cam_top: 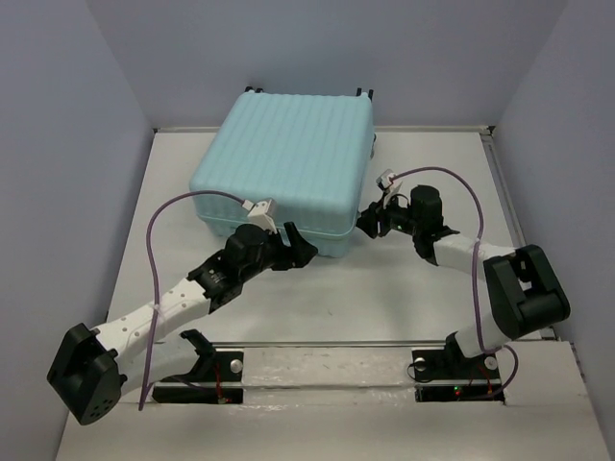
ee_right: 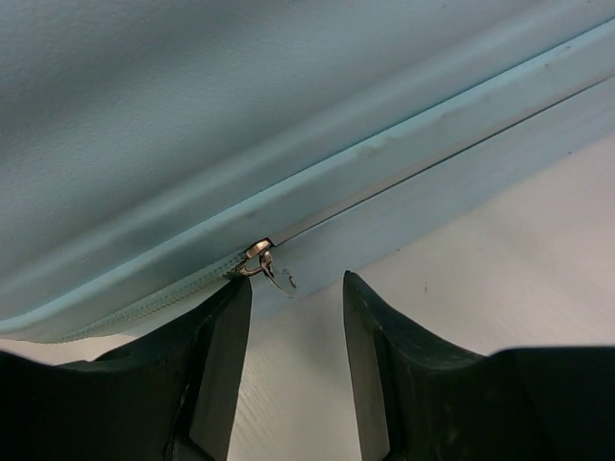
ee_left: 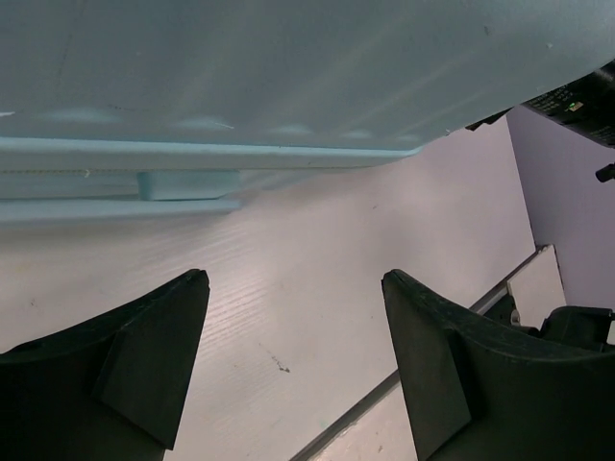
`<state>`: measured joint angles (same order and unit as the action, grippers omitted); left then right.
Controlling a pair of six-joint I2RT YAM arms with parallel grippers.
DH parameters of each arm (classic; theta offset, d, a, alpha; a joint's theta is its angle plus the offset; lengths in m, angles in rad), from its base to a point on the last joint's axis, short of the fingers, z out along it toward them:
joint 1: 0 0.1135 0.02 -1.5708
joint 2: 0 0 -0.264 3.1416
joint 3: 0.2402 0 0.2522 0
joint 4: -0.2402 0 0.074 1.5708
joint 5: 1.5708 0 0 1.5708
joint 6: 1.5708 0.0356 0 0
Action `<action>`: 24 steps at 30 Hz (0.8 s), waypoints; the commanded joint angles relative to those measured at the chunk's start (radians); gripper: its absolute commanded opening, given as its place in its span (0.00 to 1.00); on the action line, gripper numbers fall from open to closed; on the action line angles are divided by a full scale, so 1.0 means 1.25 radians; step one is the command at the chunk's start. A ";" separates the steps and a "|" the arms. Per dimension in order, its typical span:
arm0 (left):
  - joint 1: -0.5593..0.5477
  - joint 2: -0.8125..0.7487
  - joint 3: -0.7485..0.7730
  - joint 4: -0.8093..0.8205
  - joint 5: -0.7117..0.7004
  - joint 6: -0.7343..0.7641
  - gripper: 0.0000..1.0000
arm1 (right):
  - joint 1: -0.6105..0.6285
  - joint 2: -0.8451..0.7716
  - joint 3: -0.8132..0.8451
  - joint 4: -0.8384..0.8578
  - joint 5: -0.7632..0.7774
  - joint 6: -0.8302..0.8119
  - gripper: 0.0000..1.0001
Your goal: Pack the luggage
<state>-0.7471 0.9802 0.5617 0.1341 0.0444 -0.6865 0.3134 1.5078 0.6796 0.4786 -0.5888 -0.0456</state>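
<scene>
The luggage [cam_top: 288, 163], a pale aqua ribbed hard-shell suitcase, lies flat with its lid down at the back middle of the table. My left gripper [cam_top: 300, 252] is open and empty at its near edge; the left wrist view shows the shell [ee_left: 288, 67] above the fingers. My right gripper [cam_top: 370, 219] is open at the suitcase's right near corner. In the right wrist view its jaws [ee_right: 293, 283] stand just below the seam, and the small metal zipper pull [ee_right: 261, 261] hangs by the left fingertip, not gripped. The zipper is open to the left of the pull.
A white table [cam_top: 384, 288] with a metal rail [cam_top: 327, 343] along its near edge. Grey walls close in the left, right and back sides. The suitcase's wheels [cam_top: 255, 89] point toward the back wall.
</scene>
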 commanded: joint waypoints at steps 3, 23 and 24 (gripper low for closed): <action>-0.006 0.018 0.054 0.038 -0.011 0.014 0.83 | -0.005 0.021 0.032 0.151 -0.071 -0.024 0.45; -0.010 0.112 0.140 0.078 -0.054 0.028 0.82 | -0.014 -0.023 -0.086 0.336 -0.128 0.229 0.07; -0.010 0.123 0.166 0.088 -0.069 0.032 0.82 | 0.000 -0.040 -0.130 0.330 -0.084 0.240 0.07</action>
<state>-0.7532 1.0935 0.6720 0.1478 0.0242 -0.6796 0.2802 1.5597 0.6060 0.7586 -0.7372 0.1493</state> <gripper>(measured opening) 0.818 0.132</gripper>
